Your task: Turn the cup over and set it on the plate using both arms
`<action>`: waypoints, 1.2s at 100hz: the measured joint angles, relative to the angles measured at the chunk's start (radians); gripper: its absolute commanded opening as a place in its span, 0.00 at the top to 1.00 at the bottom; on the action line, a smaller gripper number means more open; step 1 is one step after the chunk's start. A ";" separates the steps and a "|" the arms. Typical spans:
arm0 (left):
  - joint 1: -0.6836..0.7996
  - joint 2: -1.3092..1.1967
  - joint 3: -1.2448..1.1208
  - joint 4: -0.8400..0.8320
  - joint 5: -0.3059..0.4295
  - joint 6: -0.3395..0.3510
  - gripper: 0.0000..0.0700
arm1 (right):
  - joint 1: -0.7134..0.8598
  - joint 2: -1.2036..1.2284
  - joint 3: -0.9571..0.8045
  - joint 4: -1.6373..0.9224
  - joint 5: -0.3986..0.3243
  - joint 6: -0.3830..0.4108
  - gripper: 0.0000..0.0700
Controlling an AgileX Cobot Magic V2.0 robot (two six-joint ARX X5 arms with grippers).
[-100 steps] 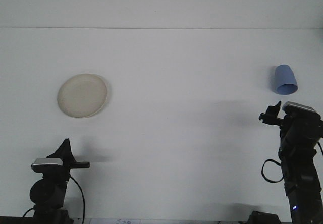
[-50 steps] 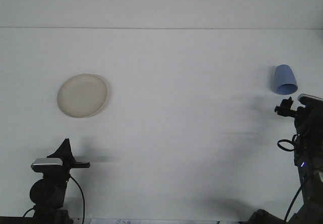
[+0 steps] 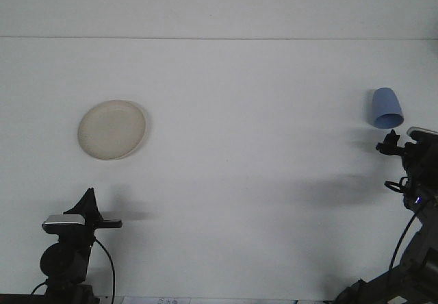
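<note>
Lying on its side at the far right of the white table (image 3: 239,181) — blue cup (image 3: 387,107), narrow closed end pointing away from the camera, wider open mouth turned toward the near edge and slightly right. Resting directly on the table surface, not on anything else. Untouched by either arm.

Just below the cup, near the right frame edge: right gripper (image 3: 392,142), raised off the table, dark fingertips pointing up toward the cup's mouth. Close to the cup, yet a strip of table visible between them, so apart. Finger spacing too small and dark to read — cannot tell whether spread or closed. Behind it the right arm (image 3: 417,208) descending to the bottom right corner, black cabling looped alongside, a small blue light lit on the body.

Well apart from the cup, across the table at mid-left: plate (image 3: 111,129), round, cream-coloured, flat on the surface, nothing on it.

Near the bottom left, below the plate: left gripper (image 3: 89,203), low over the near edge, one black pointed finger standing up, a thin dark part sticking out to the right above a silver-topped block. Opening not readable from this angle — cannot tell. Cable hanging from its mount toward the bottom edge.

Soft grey shadows on the table right of the left arm and left of the right arm.
</note>
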 measured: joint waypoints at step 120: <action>0.000 0.000 0.000 0.001 0.000 0.000 0.98 | 0.018 0.369 0.298 0.148 -0.057 -0.052 0.94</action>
